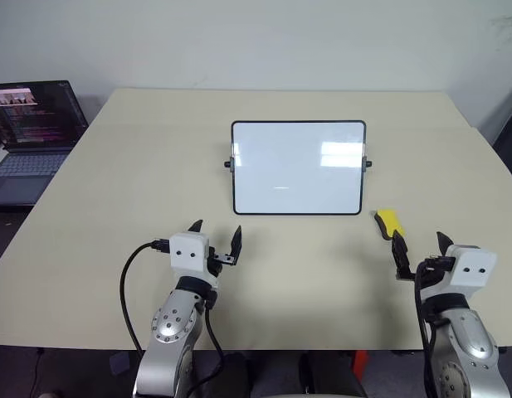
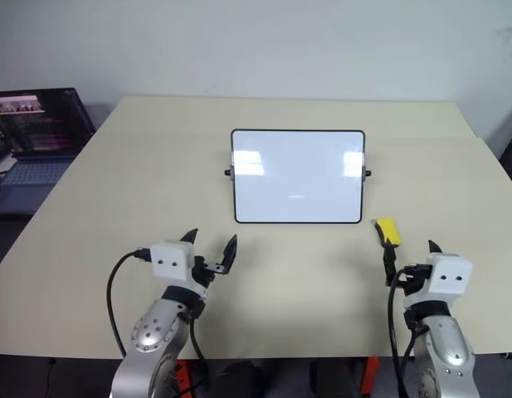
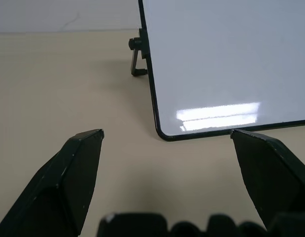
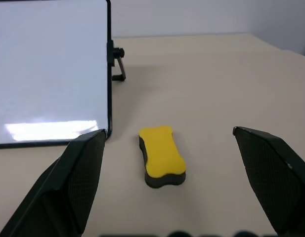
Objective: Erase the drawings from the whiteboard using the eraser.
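Whiteboard (image 1: 298, 168) sitting mid-table (image 1: 114, 207), propped on its little side knobs, looking wiped clean with no drawings visible on the glossy face, just glare. Yellow eraser (image 1: 389, 222) lying flat just off the board's near right corner, straight ahead of the right gripper (image 1: 420, 246), fingers spread wide and empty, left gripper (image 1: 215, 235) likewise open and holding nothing near the board's other corner. Biggest risk from here, probably: clipping the eraser with one fingertip and skidding it away, or bumping the board so it tips off its stand.
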Tool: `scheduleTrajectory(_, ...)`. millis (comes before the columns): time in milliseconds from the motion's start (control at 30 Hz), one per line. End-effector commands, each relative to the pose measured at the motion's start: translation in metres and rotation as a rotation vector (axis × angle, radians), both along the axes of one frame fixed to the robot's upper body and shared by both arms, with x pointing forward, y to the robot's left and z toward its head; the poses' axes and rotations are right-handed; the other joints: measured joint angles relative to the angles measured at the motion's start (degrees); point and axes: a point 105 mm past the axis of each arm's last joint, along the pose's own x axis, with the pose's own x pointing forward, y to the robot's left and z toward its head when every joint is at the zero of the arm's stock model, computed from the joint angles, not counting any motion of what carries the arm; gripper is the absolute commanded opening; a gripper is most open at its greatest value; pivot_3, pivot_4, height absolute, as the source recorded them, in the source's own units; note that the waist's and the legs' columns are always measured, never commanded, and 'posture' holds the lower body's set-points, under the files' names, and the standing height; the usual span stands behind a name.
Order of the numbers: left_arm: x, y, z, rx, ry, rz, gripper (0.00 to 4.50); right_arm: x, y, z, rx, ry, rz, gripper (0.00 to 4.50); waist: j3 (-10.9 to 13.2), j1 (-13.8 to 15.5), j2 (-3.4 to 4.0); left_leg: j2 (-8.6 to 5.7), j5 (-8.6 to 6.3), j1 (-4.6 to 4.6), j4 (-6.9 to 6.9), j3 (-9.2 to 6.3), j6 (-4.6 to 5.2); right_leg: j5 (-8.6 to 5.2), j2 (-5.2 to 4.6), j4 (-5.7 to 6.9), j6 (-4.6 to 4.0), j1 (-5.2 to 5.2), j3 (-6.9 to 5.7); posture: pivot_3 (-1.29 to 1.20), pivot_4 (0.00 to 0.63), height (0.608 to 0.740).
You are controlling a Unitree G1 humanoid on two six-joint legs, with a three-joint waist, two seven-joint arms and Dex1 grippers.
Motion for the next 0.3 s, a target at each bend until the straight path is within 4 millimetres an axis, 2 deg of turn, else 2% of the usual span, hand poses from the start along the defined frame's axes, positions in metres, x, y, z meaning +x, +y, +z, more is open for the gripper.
scheduleTrajectory(33, -0.001, -0.008, 0.01, 0.004, -0.056, -0.038, 4.5, -0.006, -0.007, 0.012, -0.051, -0.066, 0.007, 4.45, 0.0, 0.0, 0.0, 0.01, 0.0, 0.0, -0.01, 0.0, 0.0, -0.01, 0.0, 0.01, -0.01, -0.01, -0.01, 0.0, 0.15, 0.74)
scheduleTrajectory(133, -0.001, -0.009, 0.005, -0.006, -0.049, -0.043, 4.5, -0.009, -0.01, 0.008, -0.067, -0.064, 0.009, 4.45, -0.01, -0.01, 0.01, 0.0, 0.0, 0.01, 0.0, 0.01, 0.0, -0.01, 0.0, 0.02, -0.02, 0.0, 0.01, 0.0, 0.15, 0.74)
scheduleTrajectory(300, 0.001, -0.014, 0.005, -0.018, -0.055, -0.055, 4.5, -0.018, -0.018, -0.012, -0.078, -0.056, 0.017, 4.45, -0.02, 0.01, 0.01, 0.01, 0.0, 0.01, 0.0, 0.0, 0.0, -0.01, 0.01, 0.01, -0.02, 0.02, -0.01, 0.0, 0.15, 0.74)
